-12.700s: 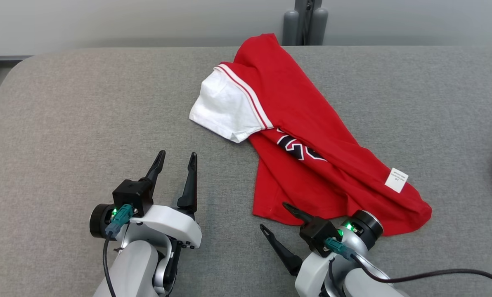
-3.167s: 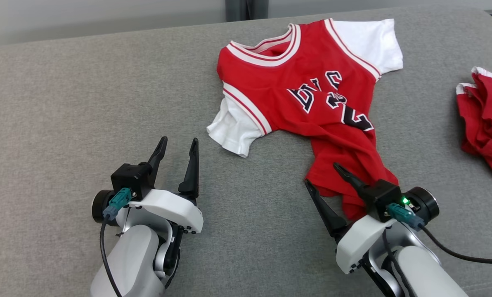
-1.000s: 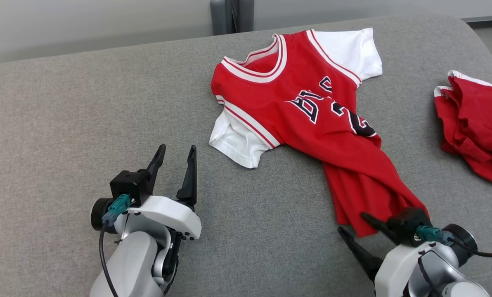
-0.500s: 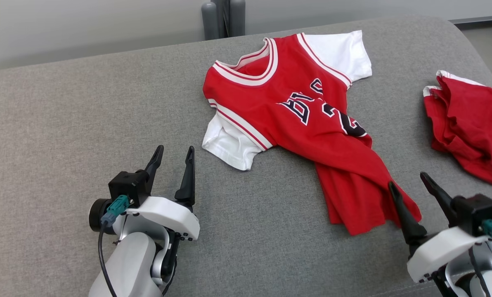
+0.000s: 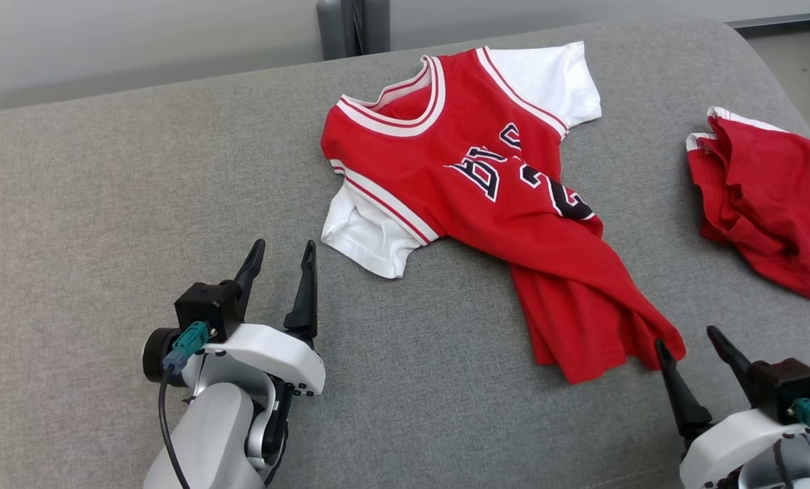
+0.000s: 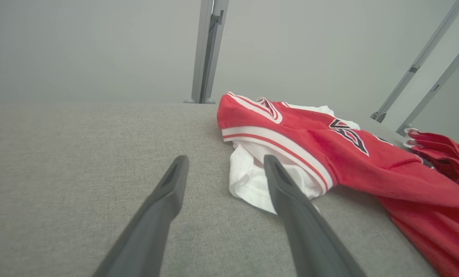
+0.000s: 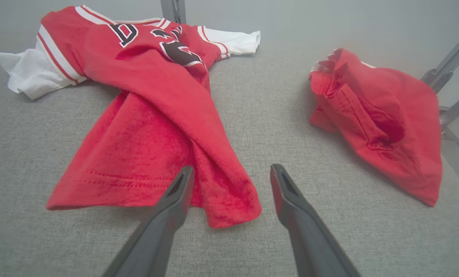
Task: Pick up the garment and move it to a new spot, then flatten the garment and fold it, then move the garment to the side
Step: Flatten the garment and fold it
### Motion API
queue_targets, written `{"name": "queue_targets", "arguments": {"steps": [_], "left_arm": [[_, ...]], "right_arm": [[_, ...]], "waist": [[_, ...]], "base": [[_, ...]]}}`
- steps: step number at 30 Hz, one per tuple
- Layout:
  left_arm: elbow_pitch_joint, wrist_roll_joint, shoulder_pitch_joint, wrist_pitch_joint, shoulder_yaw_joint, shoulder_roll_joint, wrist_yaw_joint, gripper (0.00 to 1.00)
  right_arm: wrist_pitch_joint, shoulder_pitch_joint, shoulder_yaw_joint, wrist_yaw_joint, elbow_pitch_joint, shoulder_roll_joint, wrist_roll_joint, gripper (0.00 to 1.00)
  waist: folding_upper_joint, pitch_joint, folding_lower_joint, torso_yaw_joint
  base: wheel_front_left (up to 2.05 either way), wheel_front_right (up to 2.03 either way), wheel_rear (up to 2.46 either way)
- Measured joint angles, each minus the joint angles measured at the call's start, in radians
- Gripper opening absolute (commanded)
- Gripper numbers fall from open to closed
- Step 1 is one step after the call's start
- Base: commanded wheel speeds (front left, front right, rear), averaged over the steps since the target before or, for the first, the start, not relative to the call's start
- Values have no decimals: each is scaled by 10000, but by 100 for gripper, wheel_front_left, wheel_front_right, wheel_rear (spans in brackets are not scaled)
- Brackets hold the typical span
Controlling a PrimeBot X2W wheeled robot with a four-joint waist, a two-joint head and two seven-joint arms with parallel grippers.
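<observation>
Since the earliest picture the garment (image 5: pixel 473 204) has gone from a doubled-over heap to lying face up with its lettering showing. In the last second the right gripper (image 5: pixel 685 337) has drawn back toward 5 o'clock. The head camera has also swung a little, so part of the shift across the picture is not the cloth's own.

The grey padded table (image 5: pixel 106 204) carries everything. The garment lies from the centre out toward 1 o'clock, with its neck at the far end and its bottom edge nearest the robot. A second red garment (image 5: pixel 772 204) sits crumpled at 3 o'clock, well apart from it.

The left gripper (image 5: pixel 284 244) hangs at 7 o'clock with its fingers spread, holding nothing, close beside the near sleeve (image 5: pixel 367 234) but not touching it. The right gripper's fingers are likewise spread and empty, just short of the hem corner (image 7: pixel 233 207), which lies between them in the right wrist view.

As for progress, the carry to a new spot looks done and the flattening is about half done. The chest and far sleeve lie open, but the lower half is twisted, with a long fold running toward 5 o'clock, and the near sleeve is rumpled under itself. Smoothing those, the folding and the final move to the side all appear still to come.
</observation>
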Motion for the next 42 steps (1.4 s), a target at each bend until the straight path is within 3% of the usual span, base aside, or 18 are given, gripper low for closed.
{"name": "queue_targets", "arguments": {"steps": [12,30,31,32,33,34,42], "left_arm": [[12,56,-9,0,-56,2,-13,100],[148,236,-112,0,-54,2,-42,100],[150,236,-112,0,-54,0,-42,100],[151,236,-112,0,-46,2,-42,100],[151,242,-112,0,-40,2,-42,100],[151,244,-112,0,-33,2,-42,100],[155,244,-105,0,31,2,-31,100]], "right_arm": [[-29,-221,-596,0,761,-21,-230,100],[-251,-1332,278,0,2861,-46,17,100],[-263,-1371,339,0,2913,-44,61,95],[-272,-1398,416,0,2957,-48,84,45],[-299,-1426,481,0,3001,-54,127,16],[-349,-1449,533,0,3051,-65,163,0],[-449,-1528,550,2,3051,-288,196,0]], "waist": [[0,245,0,111],[0,479,0,476],[0,482,0,500],[0,483,0,520],[0,482,0,536],[0,480,0,545],[0,357,0,462]], "base": [[0,0,0],[0,0,0],[0,0,0],[0,0,0],[0,0,0],[0,0,0],[0,0,0]]}}
